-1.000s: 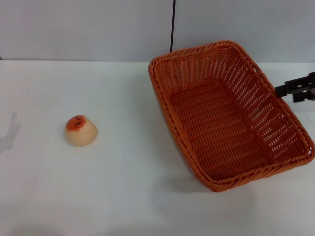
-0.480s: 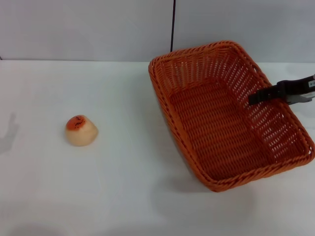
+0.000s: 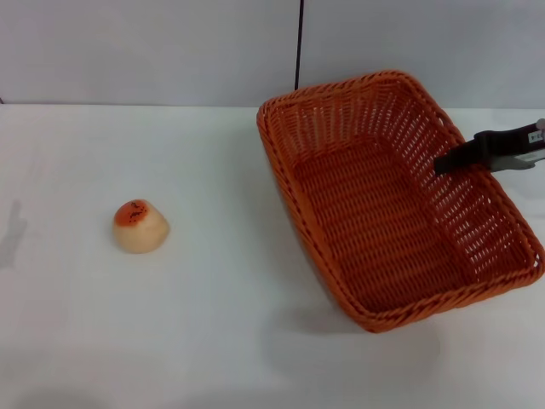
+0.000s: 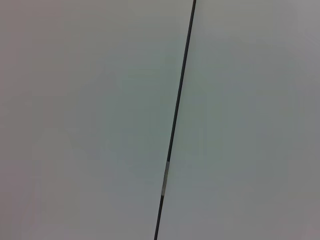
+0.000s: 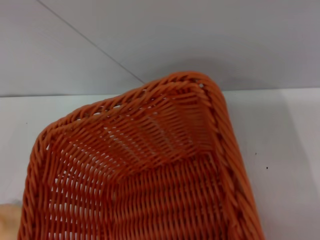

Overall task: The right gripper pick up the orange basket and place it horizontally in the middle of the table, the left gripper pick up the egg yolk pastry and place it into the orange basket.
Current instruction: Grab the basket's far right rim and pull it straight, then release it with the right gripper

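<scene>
table (image 3: 213,341): white, bears everything.
basket (image 3: 383,230): right side, long axis running diagonally; not yet gripped.
right gripper (image 3: 451,162): over basket's right wall, nearest it; jaw state unclear.
pastry (image 3: 140,227): far left, untouched.

right gripper (image 3: 443,163) | black, slim tapered finger | grey-white block behind, small marking

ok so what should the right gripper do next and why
Probably secure a grip on the basket's right rim. The right gripper hangs over the right side of the orange basket, which lies askew on the table, empty. The egg yolk pastry waits to the left.
</scene>
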`<state>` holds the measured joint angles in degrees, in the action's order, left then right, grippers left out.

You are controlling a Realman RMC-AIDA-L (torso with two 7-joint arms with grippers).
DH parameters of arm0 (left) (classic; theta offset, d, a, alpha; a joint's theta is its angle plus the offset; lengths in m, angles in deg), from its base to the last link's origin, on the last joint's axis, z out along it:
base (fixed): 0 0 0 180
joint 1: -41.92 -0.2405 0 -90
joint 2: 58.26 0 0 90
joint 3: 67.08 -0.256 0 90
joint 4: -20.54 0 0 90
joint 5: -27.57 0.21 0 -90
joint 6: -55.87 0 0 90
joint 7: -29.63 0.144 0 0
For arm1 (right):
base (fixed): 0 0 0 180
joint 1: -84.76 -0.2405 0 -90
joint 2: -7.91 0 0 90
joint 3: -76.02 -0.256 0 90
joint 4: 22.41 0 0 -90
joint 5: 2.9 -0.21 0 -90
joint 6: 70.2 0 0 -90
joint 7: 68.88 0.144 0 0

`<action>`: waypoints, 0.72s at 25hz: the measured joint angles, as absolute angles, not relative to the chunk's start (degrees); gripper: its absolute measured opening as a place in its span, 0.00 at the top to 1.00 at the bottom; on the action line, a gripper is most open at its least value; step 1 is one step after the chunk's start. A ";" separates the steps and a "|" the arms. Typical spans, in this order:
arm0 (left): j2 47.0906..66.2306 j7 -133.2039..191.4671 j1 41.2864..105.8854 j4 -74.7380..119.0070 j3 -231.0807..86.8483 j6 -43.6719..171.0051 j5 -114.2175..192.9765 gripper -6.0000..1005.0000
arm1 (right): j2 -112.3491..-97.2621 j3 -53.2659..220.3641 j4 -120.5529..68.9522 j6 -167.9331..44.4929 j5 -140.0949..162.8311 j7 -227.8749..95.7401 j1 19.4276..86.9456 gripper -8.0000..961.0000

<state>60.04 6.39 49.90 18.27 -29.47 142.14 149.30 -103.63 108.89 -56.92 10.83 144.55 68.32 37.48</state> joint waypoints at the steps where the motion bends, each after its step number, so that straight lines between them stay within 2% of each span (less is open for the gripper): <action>1: 60.04 6.39 49.90 18.27 -29.47 142.14 149.30 0.22 | -103.63 108.89 -56.85 10.64 144.55 68.33 37.46 0.49; 8: 60.04 6.43 49.89 18.30 -29.47 142.09 149.30 0.23 | -103.81 112.13 -57.46 10.55 144.54 67.67 37.38 0.78; 13: 59.99 6.43 49.40 18.35 -29.47 142.39 149.30 0.23 | -104.68 115.25 -61.53 12.10 144.54 64.12 37.30 0.83; 18: 59.95 6.43 48.25 18.34 -29.47 143.41 149.30 0.23 | -106.51 115.52 -67.93 15.08 140.30 50.33 37.98 0.83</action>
